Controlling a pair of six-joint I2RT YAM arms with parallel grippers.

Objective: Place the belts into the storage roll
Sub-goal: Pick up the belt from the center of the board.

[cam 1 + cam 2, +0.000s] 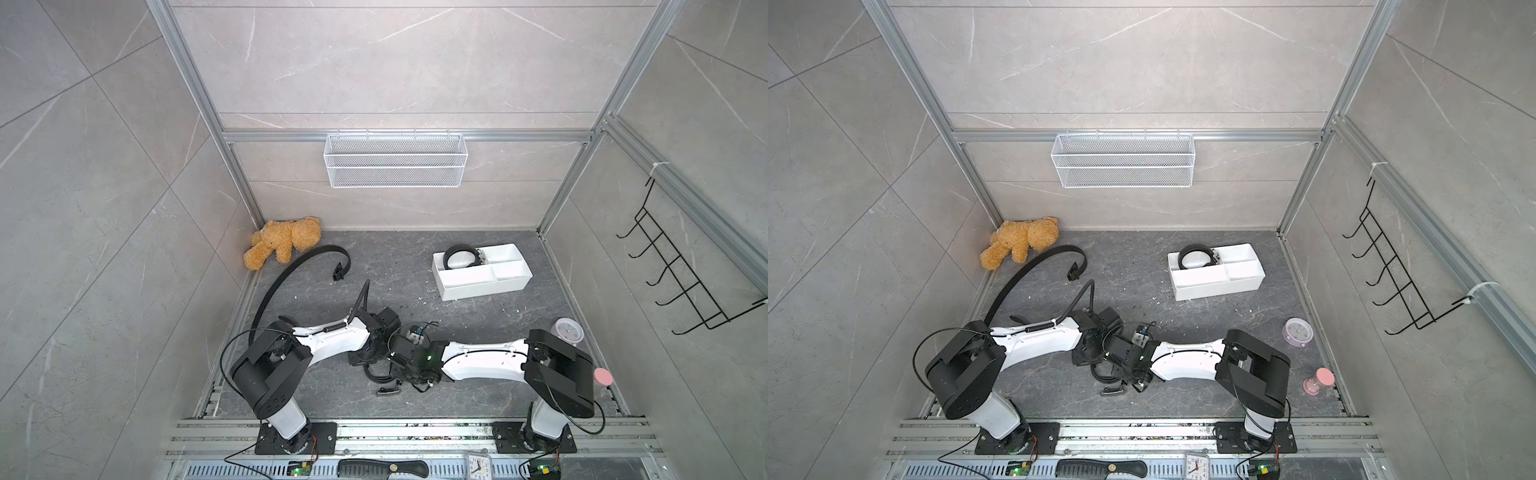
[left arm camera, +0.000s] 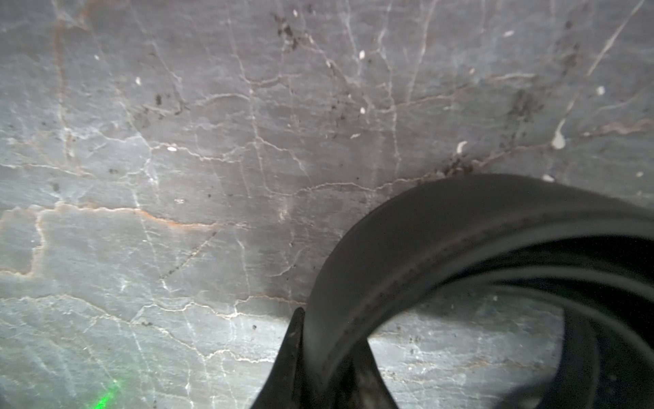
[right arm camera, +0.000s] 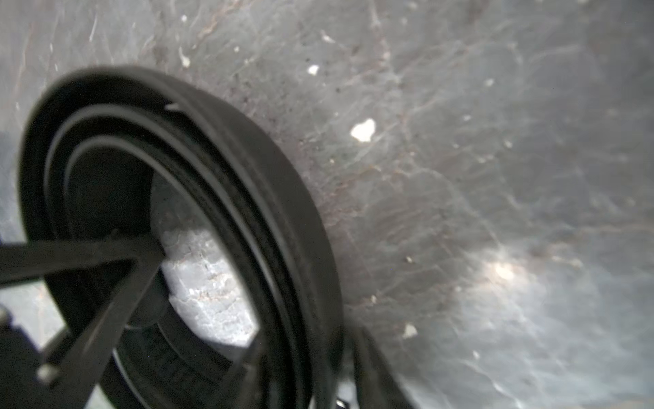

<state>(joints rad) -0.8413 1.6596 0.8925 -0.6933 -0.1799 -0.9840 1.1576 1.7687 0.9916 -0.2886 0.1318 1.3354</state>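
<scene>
A coiled belt [image 1: 378,376] stands on edge on the dark floor between my two wrists, its buckle [image 1: 388,390] lying just in front. My left gripper [image 2: 329,368] is shut on this coil's outer strap [image 2: 442,226]. My right gripper [image 3: 311,368] is closed in on the coil's layered wall [image 3: 283,198], with one finger inside the ring and one outside. A second belt [image 1: 286,274] arcs loose across the floor from the left arm toward the back. A third belt [image 1: 451,251] sits coiled in a back compartment of the white storage roll [image 1: 478,289].
A teddy bear [image 1: 282,243] lies in the back left corner. A wire basket [image 1: 395,160] hangs on the back wall and a black hook rack [image 1: 681,274] on the right wall. A lilac clock [image 1: 567,331] and a pink hourglass [image 1: 1318,381] stand at the right.
</scene>
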